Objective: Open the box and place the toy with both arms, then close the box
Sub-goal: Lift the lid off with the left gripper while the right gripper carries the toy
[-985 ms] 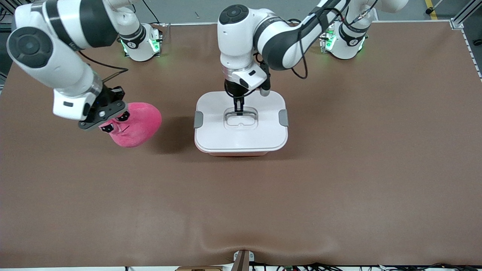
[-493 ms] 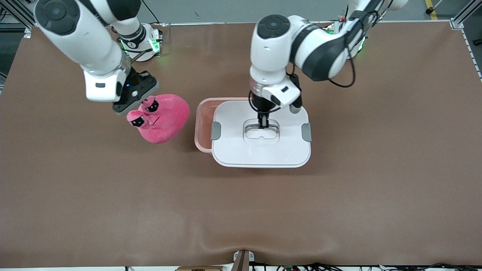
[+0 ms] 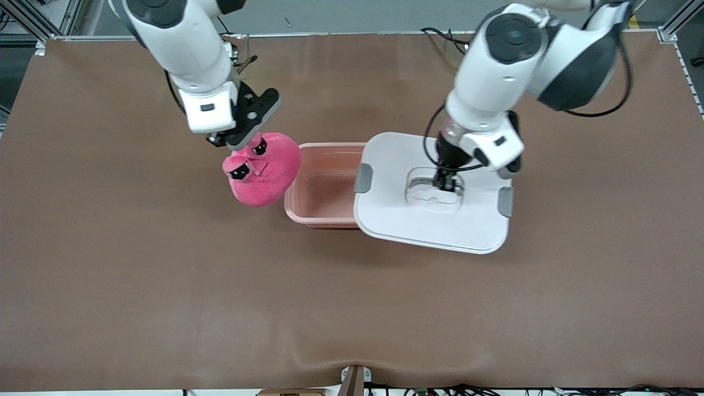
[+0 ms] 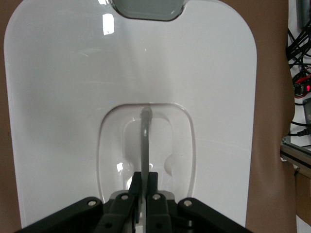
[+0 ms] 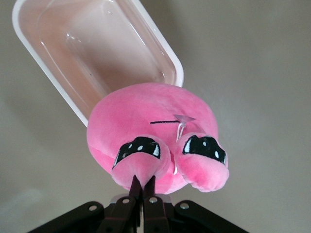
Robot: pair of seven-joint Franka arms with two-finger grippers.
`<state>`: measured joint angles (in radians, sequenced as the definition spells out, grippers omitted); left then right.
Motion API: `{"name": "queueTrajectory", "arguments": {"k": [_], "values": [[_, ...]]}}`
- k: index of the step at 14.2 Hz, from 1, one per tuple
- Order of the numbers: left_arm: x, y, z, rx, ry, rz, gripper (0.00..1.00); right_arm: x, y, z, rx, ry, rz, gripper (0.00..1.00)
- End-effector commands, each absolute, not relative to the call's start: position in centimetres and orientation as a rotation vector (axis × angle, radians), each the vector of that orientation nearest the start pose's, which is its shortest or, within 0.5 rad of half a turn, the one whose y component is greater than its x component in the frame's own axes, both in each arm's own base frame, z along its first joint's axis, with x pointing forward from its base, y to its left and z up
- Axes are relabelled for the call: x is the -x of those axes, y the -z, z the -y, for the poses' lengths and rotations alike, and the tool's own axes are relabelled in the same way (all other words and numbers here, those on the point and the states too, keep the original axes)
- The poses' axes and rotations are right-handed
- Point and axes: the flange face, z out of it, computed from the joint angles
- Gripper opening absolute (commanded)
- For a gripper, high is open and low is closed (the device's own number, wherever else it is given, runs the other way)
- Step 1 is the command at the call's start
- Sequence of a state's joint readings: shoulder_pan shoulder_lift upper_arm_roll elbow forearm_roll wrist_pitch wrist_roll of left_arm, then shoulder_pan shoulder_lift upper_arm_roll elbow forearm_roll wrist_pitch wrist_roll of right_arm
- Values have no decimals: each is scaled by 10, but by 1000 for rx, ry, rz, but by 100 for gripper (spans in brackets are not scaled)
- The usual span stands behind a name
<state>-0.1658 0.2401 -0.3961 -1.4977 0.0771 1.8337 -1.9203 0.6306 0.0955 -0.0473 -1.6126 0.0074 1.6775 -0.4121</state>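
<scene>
Pale pink box [image 3: 322, 190] sitting open mid-table, base only, nothing inside from what shows in the front and right wrist views. White lid [image 3: 434, 209] off and hanging in the air, tilted a bit, overlapping the box's edge at the left arm's end, grey clips [image 3: 363, 179] on both short sides. Left gripper [image 3: 446, 184] coming down from above, fingers [image 4: 146, 187] pressed together on the clear handle [image 4: 145, 141] in the lid's central recess, so pinching the lid by that thin handle. Pink plush toy [image 3: 264, 170] dangling off the table, right beside the box's rim on the right arm's end, partly over that rim in the right wrist view; dark sleepy eyes [image 5: 204, 145] facing up toward the wrist camera. Right gripper [image 3: 242, 144] above it, fingers [image 5: 144, 191] squeezed shut on a small pinch of plush near the eyes, whole toy hanging from that. Brown table cover [image 3: 352, 308] all around, with a small crease near the front camera's edge.
</scene>
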Motion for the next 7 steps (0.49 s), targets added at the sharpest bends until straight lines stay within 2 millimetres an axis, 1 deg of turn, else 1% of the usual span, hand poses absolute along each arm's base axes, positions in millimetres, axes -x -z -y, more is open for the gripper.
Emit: {"name": "queueTrajectory", "arguments": {"k": [1,3,4,5,6,7], "values": [[-564,-567,268,2586,-42,1975,0,-478,-568,-355,2718,19,1625,0],[-574,-573,232,2609,-217,2011,0,-471,-566,-369,2689,39,1672,0],[-579,-575,212,2635,-271,2013,0,-468,-566,-376,2672,57,1739,0],[-579,-576,194,2644,-298,1978,0,-469,-562,-379,2666,75,1806,0],[-576,-575,186,2674,-318,1896,0,-467,-561,-385,2646,87,1858,0],[-576,-574,174,2698,-330,1839,0,-463,-557,-394,2613,97,1910,0]]}}
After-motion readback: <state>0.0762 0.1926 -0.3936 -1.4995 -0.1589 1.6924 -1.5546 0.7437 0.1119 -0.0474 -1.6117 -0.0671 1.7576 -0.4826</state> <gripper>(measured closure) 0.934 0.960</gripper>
